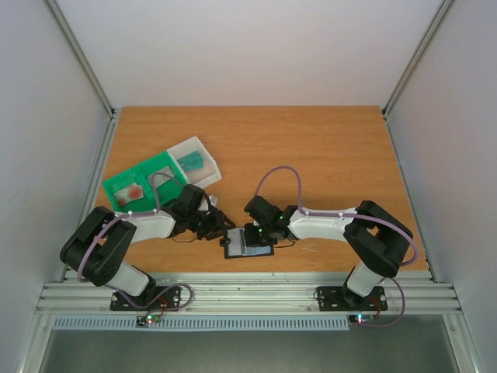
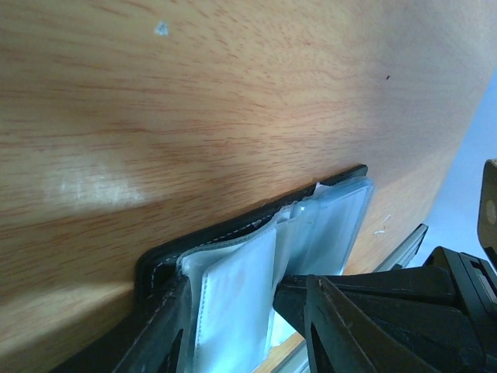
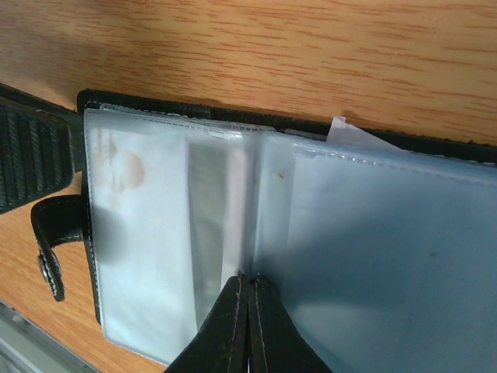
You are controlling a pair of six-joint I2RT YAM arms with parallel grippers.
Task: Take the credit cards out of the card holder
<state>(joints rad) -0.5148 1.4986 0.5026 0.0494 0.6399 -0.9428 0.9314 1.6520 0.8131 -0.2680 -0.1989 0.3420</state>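
Two end effectors meet over the card holder [image 1: 248, 245], which lies open at the near edge of the desk [image 1: 326, 148], clear sleeves facing up. The right end effector [image 3: 248, 289] is closed tight with nothing between its fingers. Its joined tips press down on the sleeves at the holder's central fold. I judge this is to pin the holder flat so it cannot slide or fold shut while a card is drawn.

The left end effector [image 1: 220, 228] comes in from the holder's left side, jaws part-way apart with nothing gripped between them. A pale card [image 3: 132, 194] seems to sit in the sleeve nearest the holder's tab [image 3: 48, 247], so the task looks unfinished. Beyond the holder to its left, a green-and-white tray [image 1: 116, 186] holds a teal card [image 1: 198, 162] and a reddish card [image 1: 136, 192], apparently ones already out.
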